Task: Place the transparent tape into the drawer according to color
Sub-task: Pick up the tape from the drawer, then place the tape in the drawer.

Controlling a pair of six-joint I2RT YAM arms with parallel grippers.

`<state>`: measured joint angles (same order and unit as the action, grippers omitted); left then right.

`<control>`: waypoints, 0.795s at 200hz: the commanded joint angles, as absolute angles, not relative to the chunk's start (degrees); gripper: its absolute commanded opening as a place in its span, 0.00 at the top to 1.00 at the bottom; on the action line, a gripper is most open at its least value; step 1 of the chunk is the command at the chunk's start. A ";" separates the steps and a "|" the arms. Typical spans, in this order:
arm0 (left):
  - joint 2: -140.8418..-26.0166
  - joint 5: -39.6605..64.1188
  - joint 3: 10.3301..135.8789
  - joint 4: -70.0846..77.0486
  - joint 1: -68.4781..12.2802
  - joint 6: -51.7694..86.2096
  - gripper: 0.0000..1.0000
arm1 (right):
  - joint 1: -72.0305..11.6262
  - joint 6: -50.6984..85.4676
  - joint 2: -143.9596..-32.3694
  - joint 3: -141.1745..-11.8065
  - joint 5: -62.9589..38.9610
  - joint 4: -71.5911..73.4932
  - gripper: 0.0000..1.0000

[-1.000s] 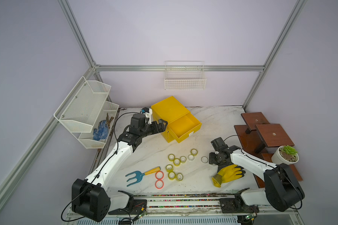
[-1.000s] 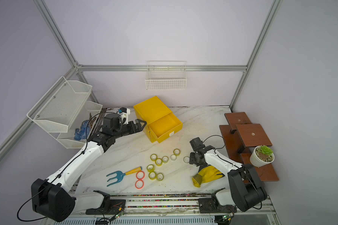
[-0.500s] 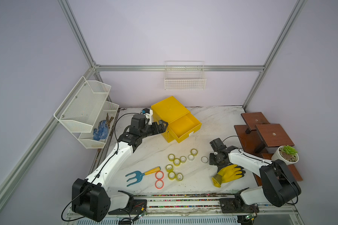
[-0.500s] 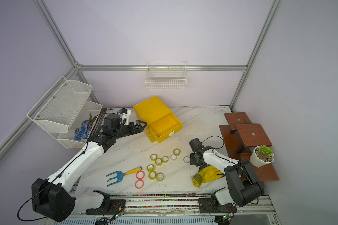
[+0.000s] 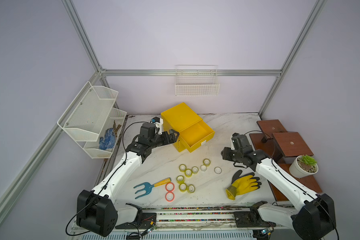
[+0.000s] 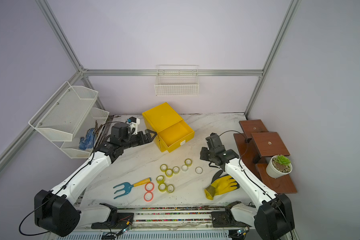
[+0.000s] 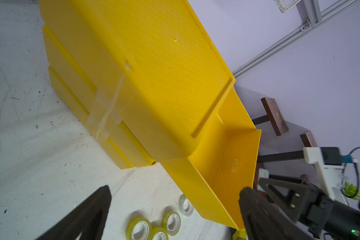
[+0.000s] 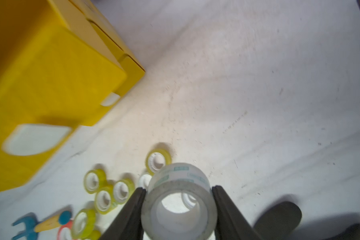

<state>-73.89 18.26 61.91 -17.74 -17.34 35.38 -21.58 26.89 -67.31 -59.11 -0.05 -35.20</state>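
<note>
While your right gripper is closed on a clear-whitish tape roll, pinching its outer wall from both sides with the hollow core facing the wrist camera, the roll is held above the marble table, well apart from the open yellow drawer, which looks empty. Your left gripper stands wide open beside the drawer cabinet, holding nothing. On the table lie yellow-green rolls, two more clear ones and two pink rings. Expect the held roll to be light and stiff (its core should resist squeezing) but probably slick on the film; a hold across its outer wall, centred in the jaws, should stop it twisting out
</note>
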 commanded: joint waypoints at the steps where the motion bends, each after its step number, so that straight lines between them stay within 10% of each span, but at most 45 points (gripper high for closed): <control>1: -71.57 19.08 61.79 -16.61 -17.71 35.95 0.00 | -21.75 24.86 -67.84 -66.81 -5.98 -33.09 0.60; 159: -68.19 15.92 60.00 -25.03 -18.61 30.72 0.00 | -35.10 16.97 -101.90 -97.29 2.72 -36.74 0.56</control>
